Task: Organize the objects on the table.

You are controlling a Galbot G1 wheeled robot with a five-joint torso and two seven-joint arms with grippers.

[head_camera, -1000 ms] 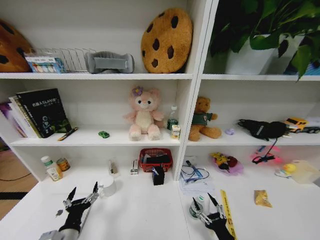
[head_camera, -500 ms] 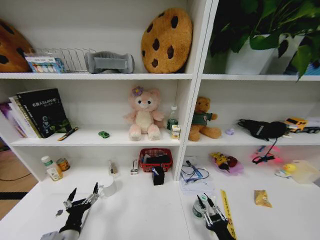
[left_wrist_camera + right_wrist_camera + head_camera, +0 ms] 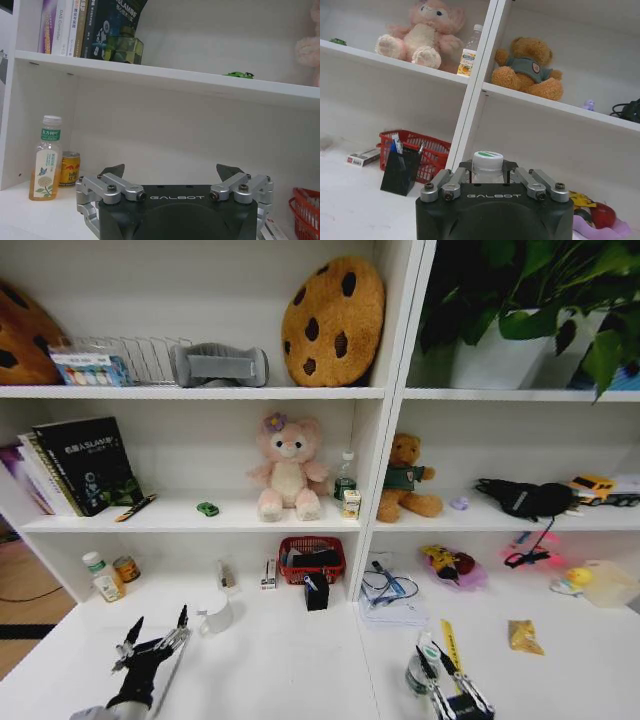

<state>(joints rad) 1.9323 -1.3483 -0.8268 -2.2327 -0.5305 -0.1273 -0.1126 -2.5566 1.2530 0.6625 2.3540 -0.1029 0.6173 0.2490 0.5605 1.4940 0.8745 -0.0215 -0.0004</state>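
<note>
Low in the head view, my right gripper (image 3: 434,664) is shut on a small white bottle with a green-topped cap (image 3: 418,676) near the table's front edge. The right wrist view shows the bottle (image 3: 487,159) clamped between the fingers of that gripper (image 3: 488,171). My left gripper (image 3: 154,632) hovers open and empty over the white table (image 3: 290,660) at the front left, its fingertips spread wide in the left wrist view (image 3: 172,172). A yellow ruler (image 3: 450,636) lies beside the right gripper. A tiny green toy car (image 3: 207,508) (image 3: 240,75) sits on the shelf above.
A red basket (image 3: 311,558) and a black pen holder (image 3: 316,592) (image 3: 400,172) stand at the back centre. A white mug (image 3: 216,615) is just past the left gripper. A tea bottle (image 3: 45,157) and a can (image 3: 70,169) stand at the far left. Papers (image 3: 390,610) lie right of centre.
The right gripper closed on the small bottle and drew it right and toward the front edge. The left gripper sank back a little, still open.
</note>
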